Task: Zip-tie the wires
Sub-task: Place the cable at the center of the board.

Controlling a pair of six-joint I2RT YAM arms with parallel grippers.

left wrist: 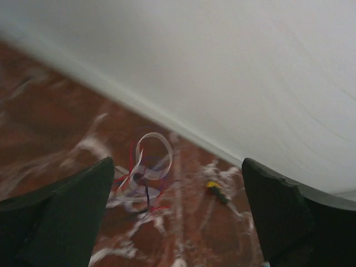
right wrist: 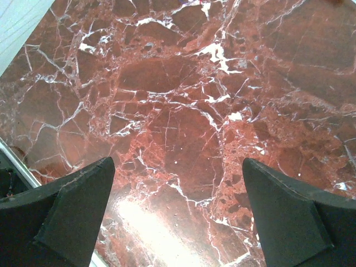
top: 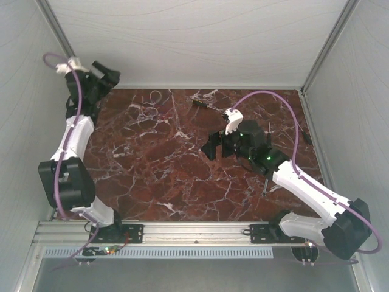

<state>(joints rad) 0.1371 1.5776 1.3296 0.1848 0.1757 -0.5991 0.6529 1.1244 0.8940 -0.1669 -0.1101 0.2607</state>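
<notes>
Loose wires [left wrist: 147,172] lying by the wall [left wrist: 222,55]
They are resting on the tabletop [right wrist: 183,111] just beyond the left tool [left wrist: 178,162], gaping empty; the right tool [right wrist: 178,161] is gaping empty too.

we see a dark red marble tabletop with white veins [right wrist: 183,111] spread under the right pincer [right wrist: 178,222]. ahead of the left pincer [left wrist: 178,222], a little to its right, a small dark tool with a yellow end [left wrist: 216,191] lies near the plain white back wall [left wrist: 250,67]. a silver slotted metal rail [top: 194,230] runs well behind both pincers.
</notes>
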